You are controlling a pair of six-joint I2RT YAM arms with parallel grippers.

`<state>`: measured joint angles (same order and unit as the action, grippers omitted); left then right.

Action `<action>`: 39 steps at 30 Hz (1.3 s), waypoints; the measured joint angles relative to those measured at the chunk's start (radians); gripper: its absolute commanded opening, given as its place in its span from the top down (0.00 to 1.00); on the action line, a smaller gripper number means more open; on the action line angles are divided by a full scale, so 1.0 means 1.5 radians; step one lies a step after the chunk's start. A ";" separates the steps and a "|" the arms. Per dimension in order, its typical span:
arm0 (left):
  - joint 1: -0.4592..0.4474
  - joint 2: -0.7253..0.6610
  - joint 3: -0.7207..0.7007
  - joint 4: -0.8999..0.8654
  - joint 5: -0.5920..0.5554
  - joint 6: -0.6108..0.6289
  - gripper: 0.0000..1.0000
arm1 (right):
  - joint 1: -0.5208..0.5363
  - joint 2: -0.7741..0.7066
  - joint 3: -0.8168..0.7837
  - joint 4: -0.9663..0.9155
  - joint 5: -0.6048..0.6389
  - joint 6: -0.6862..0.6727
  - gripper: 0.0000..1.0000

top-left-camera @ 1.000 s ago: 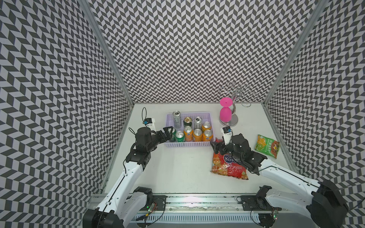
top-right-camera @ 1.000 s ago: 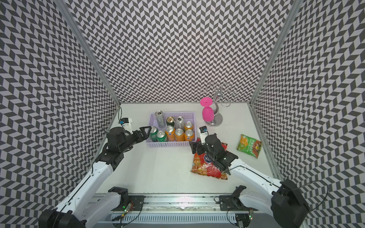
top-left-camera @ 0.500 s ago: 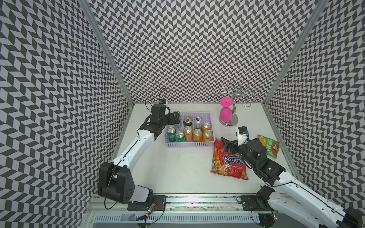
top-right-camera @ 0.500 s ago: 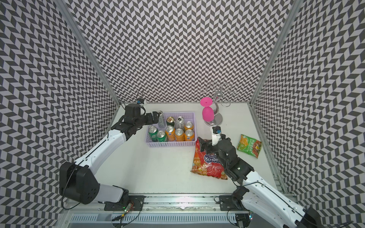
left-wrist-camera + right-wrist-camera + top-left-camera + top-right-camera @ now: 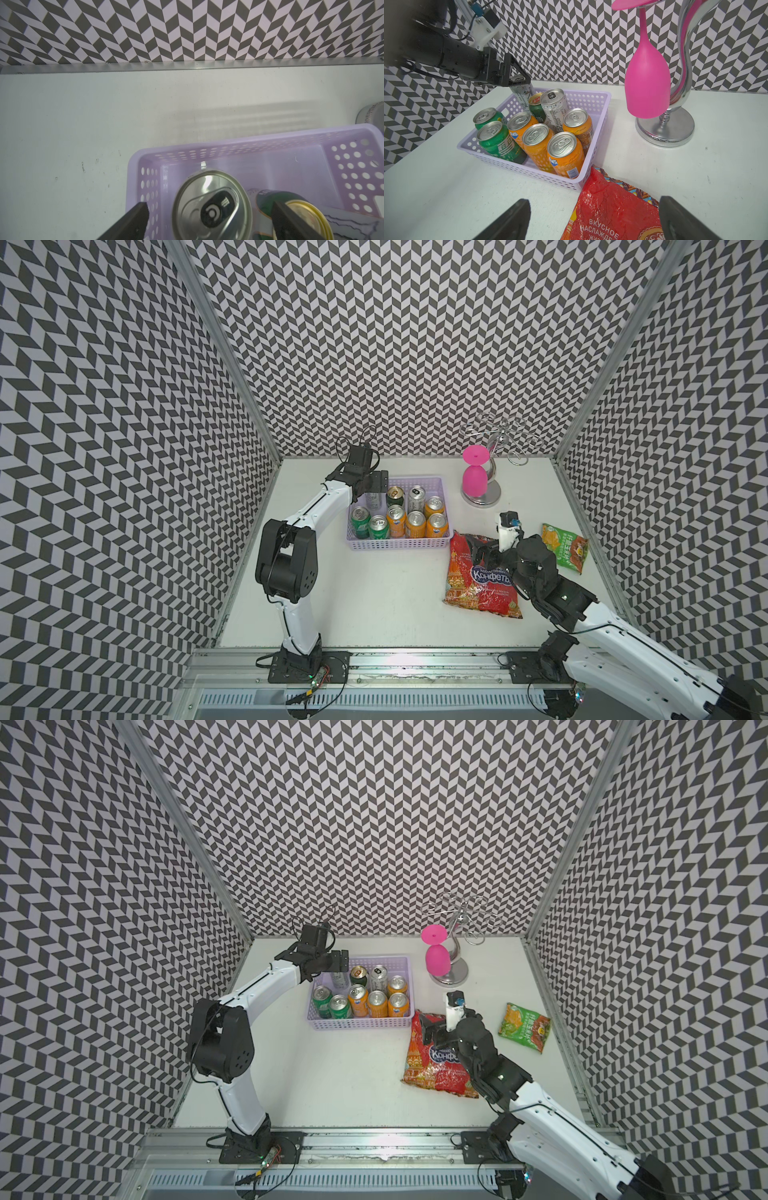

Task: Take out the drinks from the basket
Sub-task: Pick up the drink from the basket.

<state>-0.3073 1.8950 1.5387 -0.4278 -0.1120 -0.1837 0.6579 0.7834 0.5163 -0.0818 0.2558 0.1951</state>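
The left gripper (image 5: 208, 209) is spread wide astride a slim silver aluminium can (image 5: 522, 95), gaps on both sides; that can sits in a back corner of the shallow pale-lilac perforated plastic basket (image 5: 399, 544) with eight other cans (image 5: 395, 520); the right gripper (image 5: 593, 201) gapes empty above a crinkly red snack bag (image 5: 478, 585) on the white worktop (image 5: 374, 605).

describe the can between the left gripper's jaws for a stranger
Find the lilac basket on the white table. In its back left corner stands a slim silver can. Only it sits inside the open left gripper; the second silver can stands free.
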 measured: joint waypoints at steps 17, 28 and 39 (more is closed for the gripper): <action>-0.005 0.046 0.034 -0.020 -0.017 0.022 0.48 | 0.000 -0.004 -0.016 0.005 0.002 0.021 0.00; -0.010 0.027 0.034 -0.054 -0.019 0.022 0.51 | 0.000 -0.012 -0.020 0.005 0.004 0.022 0.00; -0.032 -0.138 0.025 -0.085 -0.050 0.022 0.52 | 0.000 -0.013 -0.020 0.005 0.005 0.022 0.00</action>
<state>-0.3546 1.6878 1.5764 -0.5556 -0.1864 -0.1501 0.6579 0.7643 0.4866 -0.0746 0.2630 0.2287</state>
